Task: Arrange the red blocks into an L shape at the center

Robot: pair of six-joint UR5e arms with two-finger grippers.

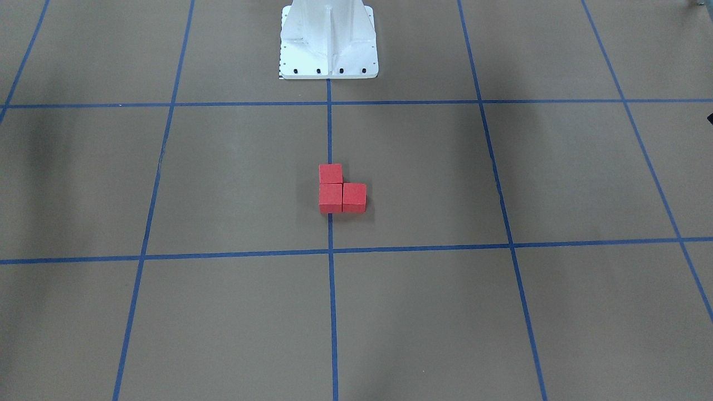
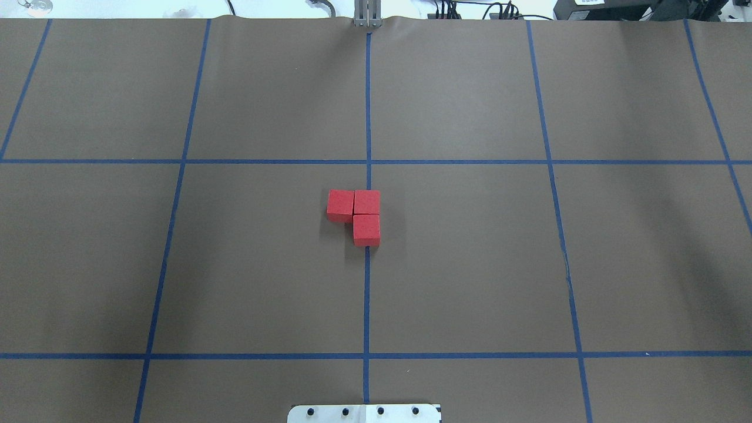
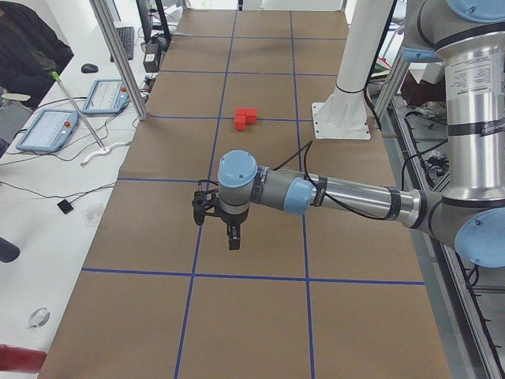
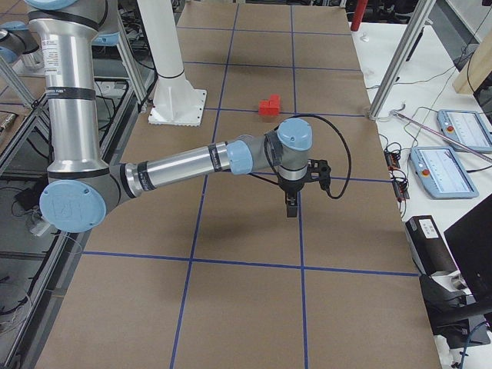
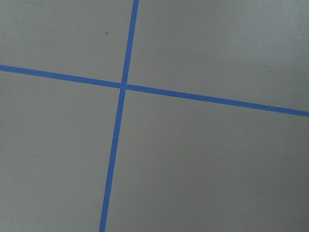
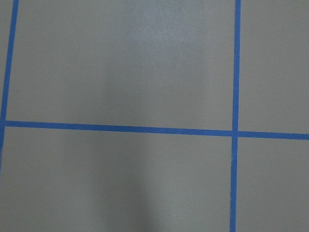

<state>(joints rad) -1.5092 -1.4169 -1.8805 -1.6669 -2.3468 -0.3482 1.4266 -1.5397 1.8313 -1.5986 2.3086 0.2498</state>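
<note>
Three red blocks touch one another in an L on the center [image 2: 411, 258], over the middle tape line. In the overhead view two blocks [image 2: 340, 204] [image 2: 366, 202] lie side by side and the third [image 2: 366, 228] sits nearer the robot. The group also shows in the front view [image 1: 330, 197], the left view [image 3: 245, 118] and the right view [image 4: 269, 105]. My left gripper [image 3: 230, 239] hangs above the table well away from the blocks; I cannot tell whether it is open. My right gripper [image 4: 290, 209] hangs likewise at the other end; I cannot tell its state. Both wrist views show only paper and tape.
The white robot base [image 1: 328, 44] stands at the table's robot-side edge, its plate also in the overhead view [image 2: 364, 413]. Benches with tablets [image 3: 47, 130] [image 4: 442, 169] and aluminium posts [image 3: 118, 63] line the table side opposite the robot base. A person [image 3: 28, 47] sits at the far left bench.
</note>
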